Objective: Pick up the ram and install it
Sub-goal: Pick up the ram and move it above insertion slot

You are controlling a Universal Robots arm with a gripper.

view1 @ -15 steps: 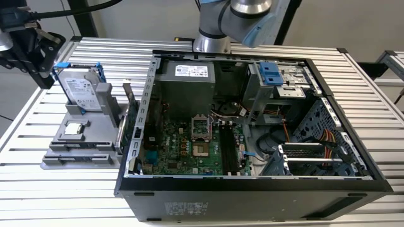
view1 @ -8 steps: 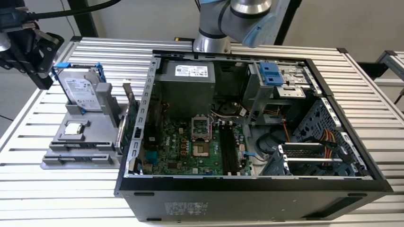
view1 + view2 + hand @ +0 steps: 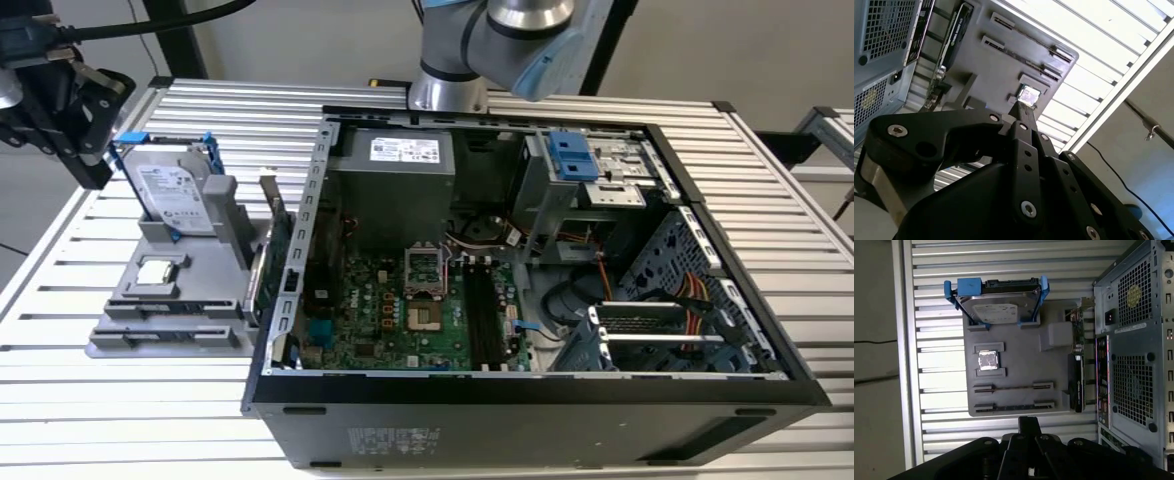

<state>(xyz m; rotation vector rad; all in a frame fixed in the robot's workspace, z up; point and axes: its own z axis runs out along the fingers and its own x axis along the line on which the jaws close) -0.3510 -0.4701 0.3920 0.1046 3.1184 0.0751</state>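
Observation:
My gripper (image 3: 91,172) hangs above the table's far corner at the exterior view's left, over the grey parts tray (image 3: 200,335) and away from the open computer case (image 3: 534,388). Its fingertips (image 3: 1029,421) sit pressed together with nothing between them; in the second wrist view the gripper (image 3: 1023,107) points at the tray. The ram is in view. Two narrow holder slots (image 3: 1013,387) on the tray each hold a thin ram stick. The motherboard's long black slots (image 3: 483,312) lie inside the case, and I cannot tell whether a stick sits in them.
On the tray stand a silver hard drive with blue handle (image 3: 999,307), a square processor chip (image 3: 988,360) and a green expansion card (image 3: 1077,382) on edge by the case wall. The slatted metal table (image 3: 134,410) ends close behind the gripper.

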